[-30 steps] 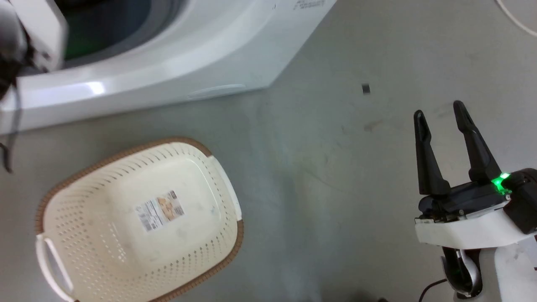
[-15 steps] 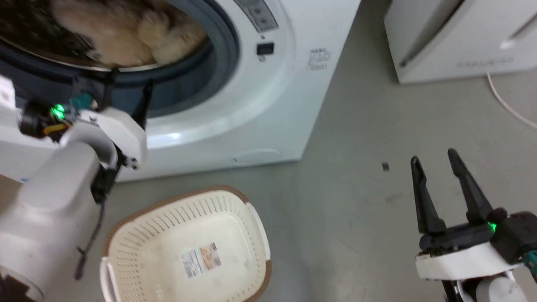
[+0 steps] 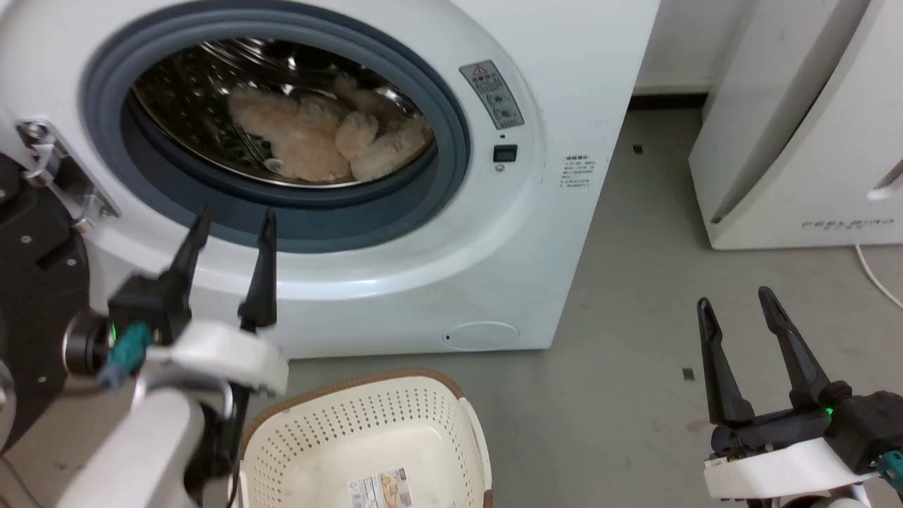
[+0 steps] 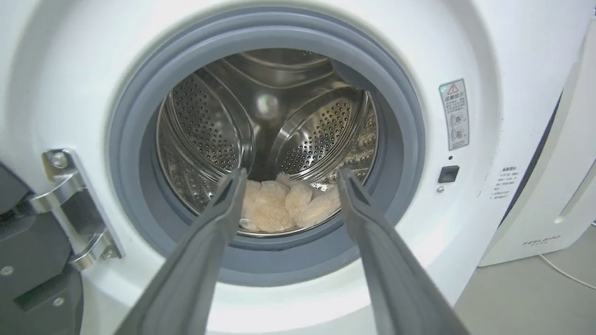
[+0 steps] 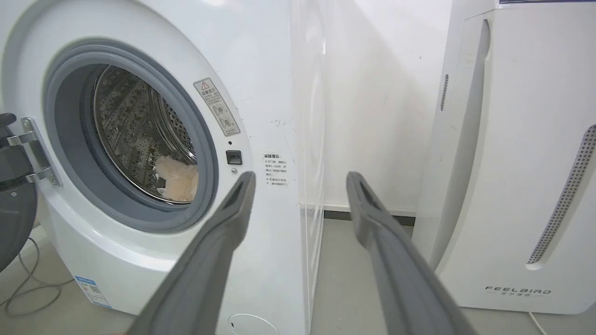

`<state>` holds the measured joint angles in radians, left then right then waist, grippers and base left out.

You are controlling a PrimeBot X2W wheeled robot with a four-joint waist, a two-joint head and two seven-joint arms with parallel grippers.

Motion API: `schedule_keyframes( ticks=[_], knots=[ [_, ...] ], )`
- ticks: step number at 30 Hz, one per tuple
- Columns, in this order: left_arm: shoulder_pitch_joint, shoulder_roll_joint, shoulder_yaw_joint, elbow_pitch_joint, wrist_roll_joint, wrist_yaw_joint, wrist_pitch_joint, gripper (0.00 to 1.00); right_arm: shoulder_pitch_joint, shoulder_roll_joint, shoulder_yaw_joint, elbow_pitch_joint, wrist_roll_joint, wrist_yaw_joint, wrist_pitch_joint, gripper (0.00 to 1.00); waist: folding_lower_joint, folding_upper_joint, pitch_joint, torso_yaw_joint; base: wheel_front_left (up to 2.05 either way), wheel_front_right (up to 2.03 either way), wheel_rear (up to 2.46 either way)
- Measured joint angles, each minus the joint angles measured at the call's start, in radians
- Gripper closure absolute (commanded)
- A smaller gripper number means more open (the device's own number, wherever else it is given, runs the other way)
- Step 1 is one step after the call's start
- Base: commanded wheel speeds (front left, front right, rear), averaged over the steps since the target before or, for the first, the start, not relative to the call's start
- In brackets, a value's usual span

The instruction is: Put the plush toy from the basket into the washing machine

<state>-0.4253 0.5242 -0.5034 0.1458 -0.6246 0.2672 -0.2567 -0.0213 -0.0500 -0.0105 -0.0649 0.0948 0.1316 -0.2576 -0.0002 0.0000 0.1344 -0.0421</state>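
Looking from the head view, the plush toy (image 3: 317, 137) lies inside the washing machine (image 3: 508, 240), low in the steel drum (image 3: 190, 85) behind the grey gasket (image 3: 451, 162). The basket (image 3: 338, 386) stands on the floor just in front of the washing machine, below the porthole; what shows of its inner bottom holds nothing but a sticker (image 3: 377, 490). The left gripper (image 3: 236, 219) hangs before the washing machine's front, just under the porthole, its jaws spread and holding nothing. The right gripper (image 3: 734, 300) hovers over the floor past the washing machine's side panel, well apart from it, its jaws also spread and holding nothing.

In the left wrist view, the left gripper (image 4: 291, 173) points straight at the porthole. The plush toy (image 4: 274, 209) shows between the parted fingers, well behind the gasket and touched by neither. The black door (image 4: 28, 288) hangs open at the washing machine's hinge side.

In the right wrist view, the right gripper (image 5: 300, 176) points at the washing machine's front corner. A cream patch of the plush toy (image 5: 177, 179) rests at the bottom of the drum. The white FEELBIRD appliance (image 5: 512, 163) stands beside the washing machine with a gap between them.

Judging from this, the transfer looks complete: the toy is in and both grippers are free. The door is open, but the task does not ask for it to be closed.
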Motion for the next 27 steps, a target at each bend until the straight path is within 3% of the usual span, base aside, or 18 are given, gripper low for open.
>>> schedule_keyframes(
  ticks=[11, 26, 27],
  knots=[
    [0.351, -0.148, 0.197, -0.117, 0.138, 0.011, -0.001, 0.0, 0.04, 0.0, 0.002, 0.008, 0.0, 0.0, 0.0, 0.0, 0.0, 0.0, -0.077, 0.017, 0.0, 0.0, 0.0],
    [0.522, -0.263, 0.257, -0.017, 0.273, -0.075, -0.001, 0.0, 0.084, 0.0, 0.004, 0.063, 0.001, 0.0, 0.0, 0.0, 0.0001, 0.0001, -0.126, 0.019, 0.0, 0.0, 0.0],
    [0.525, -0.267, 0.257, -0.018, 0.273, -0.078, 0.0, 1.0, 0.084, 0.0, 0.004, 0.064, 0.0, 0.0, 0.0, 1.0, 0.0001, 0.0, -0.127, 0.02, 0.0, 0.0, 0.0]
  ],
)
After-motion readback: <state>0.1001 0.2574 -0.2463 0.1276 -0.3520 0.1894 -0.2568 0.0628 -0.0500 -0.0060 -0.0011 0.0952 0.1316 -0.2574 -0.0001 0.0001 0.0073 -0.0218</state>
